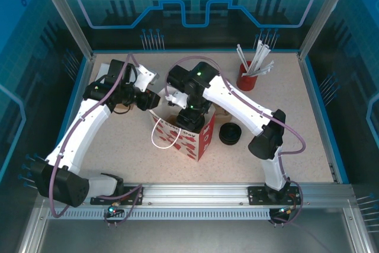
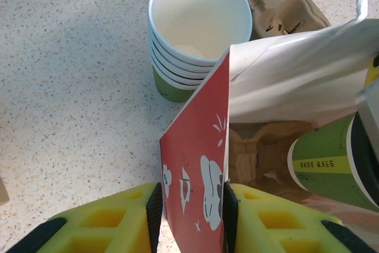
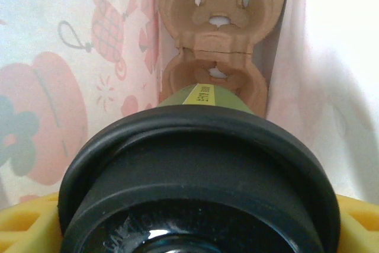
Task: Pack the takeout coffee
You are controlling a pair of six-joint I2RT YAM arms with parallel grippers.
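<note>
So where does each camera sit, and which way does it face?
Top external: fixed above and behind the arm bases, looking down on the table; left arm and right arm meet at the red-and-white bag.
Left wrist: on the left arm, facing the bag's edge; the left gripper straddles its red wall, a stack of cups beyond.
Right wrist: on the right arm, facing down into the bag; the right gripper holds the lidded green cup, a cardboard carrier beyond.
Shared: both wrist views show that cup and carrier.

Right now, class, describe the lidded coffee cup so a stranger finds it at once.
Find the red-and-white paper bag mid-table. Inside its open mouth a green cup tilts over a cardboard carrier. Unlike the stacked cups beside the bag, it wears a black lid.
</note>
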